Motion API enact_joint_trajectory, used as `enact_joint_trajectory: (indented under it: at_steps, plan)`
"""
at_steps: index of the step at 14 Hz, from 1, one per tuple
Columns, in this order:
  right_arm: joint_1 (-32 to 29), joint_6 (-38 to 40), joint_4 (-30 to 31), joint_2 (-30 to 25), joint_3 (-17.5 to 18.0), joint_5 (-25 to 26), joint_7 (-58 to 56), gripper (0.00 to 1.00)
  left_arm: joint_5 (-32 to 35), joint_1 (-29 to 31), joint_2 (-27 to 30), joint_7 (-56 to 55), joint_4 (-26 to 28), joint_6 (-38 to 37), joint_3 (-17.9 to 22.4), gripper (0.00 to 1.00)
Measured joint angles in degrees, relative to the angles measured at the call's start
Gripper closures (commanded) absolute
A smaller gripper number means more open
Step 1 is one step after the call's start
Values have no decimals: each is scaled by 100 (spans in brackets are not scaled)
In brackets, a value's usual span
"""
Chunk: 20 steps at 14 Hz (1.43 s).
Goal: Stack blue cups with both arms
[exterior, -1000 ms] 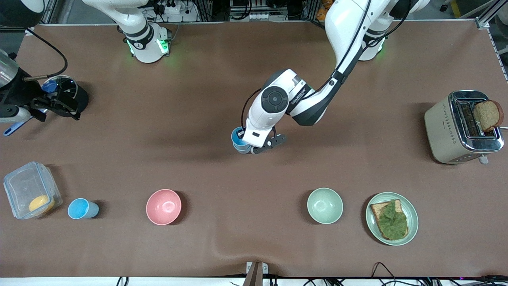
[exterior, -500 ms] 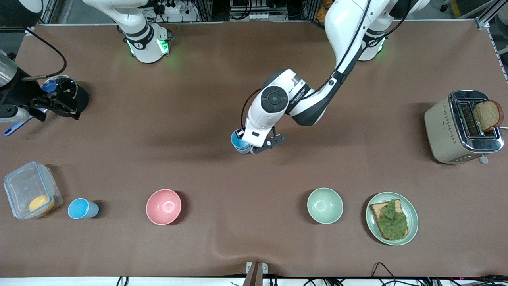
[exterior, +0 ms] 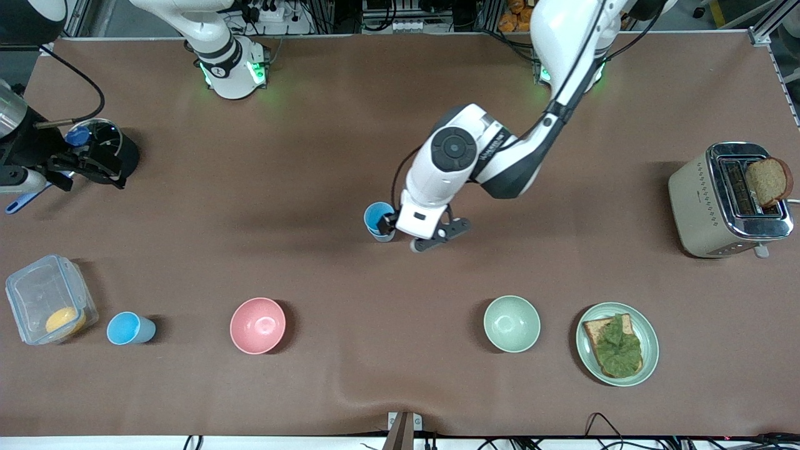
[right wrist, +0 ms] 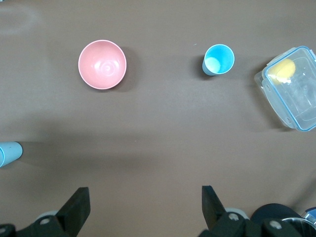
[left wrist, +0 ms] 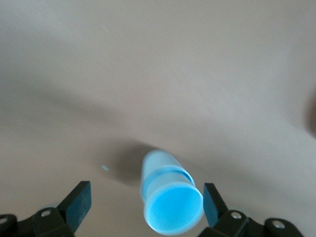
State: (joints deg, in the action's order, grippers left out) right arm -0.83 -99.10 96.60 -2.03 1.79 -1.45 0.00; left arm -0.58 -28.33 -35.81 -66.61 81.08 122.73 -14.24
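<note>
Two light-blue cups stand nested as one stack point(exterior: 379, 221) at the table's middle, also in the left wrist view point(left wrist: 170, 197). My left gripper point(exterior: 403, 234) is open just above and beside the stack; in its wrist view point(left wrist: 145, 206) the stack shows between the spread fingers, close to one finger point(left wrist: 212, 203), with no grip. A third blue cup point(exterior: 128, 328), with a whitish patch inside point(right wrist: 217, 59), stands near the front edge at the right arm's end. My right gripper point(exterior: 90, 175) waits high over that end, open and empty point(right wrist: 143, 207).
A pink bowl point(exterior: 257, 325) and a pale green bowl point(exterior: 511, 323) stand in the front row. A clear box point(exterior: 25, 294) holds something yellow. A plate point(exterior: 650, 337) with bread and lettuce and a toaster point(exterior: 728, 200) are at the left arm's end. A black round container point(exterior: 119, 147) stands under the right arm.
My left gripper has let go of the cup stack and shifted toward the left arm's end of the table. The stack stays in place. The right arm has not moved.
</note>
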Motion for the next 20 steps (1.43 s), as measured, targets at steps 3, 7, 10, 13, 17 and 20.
enact_joint_trajectory:
  at_steps: [3,7,10,13,17,20]
  plan:
    - [0,0,0,0,3,-2,0,0,154,519,151,594,-4,-395,19,0]
    - [-2,2,0,2,-1,-2,0,0,156,1261,480,1647,-10,-924,23,0]
    - [-3,3,-1,3,-1,-2,0,0,161,1627,875,2506,-12,-1723,24,0]
    - [-4,3,-1,4,-1,-3,0,0,162,1951,1211,3137,25,-2278,13,0]
    - [-3,4,-1,5,5,-8,0,0,168,1927,1561,3200,369,-2342,32,0]
    - [-4,6,-1,6,2,-8,0,0,177,1940,2141,3872,781,-2434,402,0]
